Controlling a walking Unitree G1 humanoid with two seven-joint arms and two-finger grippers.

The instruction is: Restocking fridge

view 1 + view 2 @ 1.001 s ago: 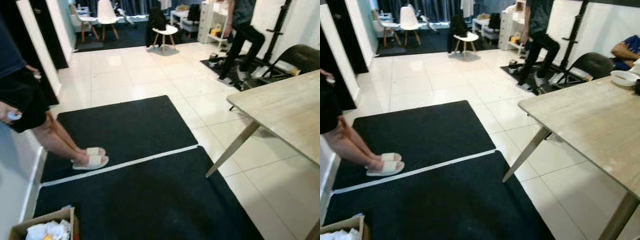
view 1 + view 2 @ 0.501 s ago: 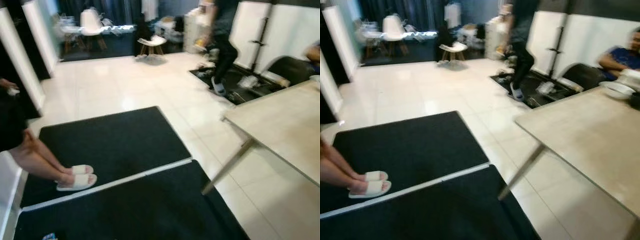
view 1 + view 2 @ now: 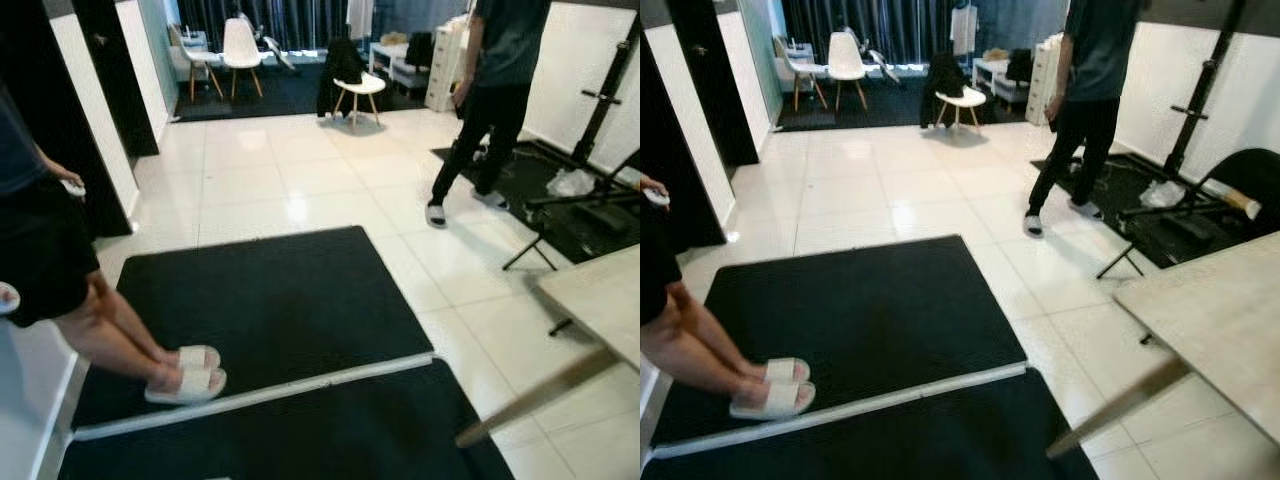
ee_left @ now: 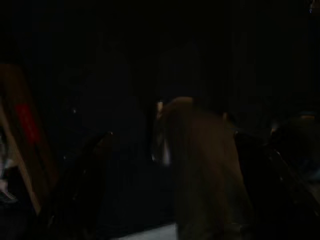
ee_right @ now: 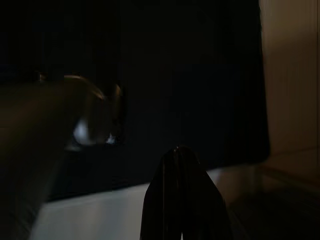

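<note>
No fridge or stock items can be made out. In the right wrist view my right gripper (image 5: 178,151) is shut, its two black fingers meeting in one point with nothing between them, over a dark mat and a pale strip of floor. The left wrist view is very dark, with a blurred brownish shape (image 4: 205,165) in the middle. Both arms hang low.
Two black mats (image 3: 270,300) joined by a white strip (image 3: 260,395) lie ahead on pale tiles. A person (image 3: 50,250) in white slippers (image 3: 185,372) stands at the left. Another person (image 3: 495,100) stands on the tiles. A wooden table (image 3: 1230,310) with a slanted leg (image 3: 1120,400) juts in at the right.
The camera has swung, so the table now sits further right and the cardboard box has left the picture. The person in dark clothes has stepped off the far mat onto the tiles.
</note>
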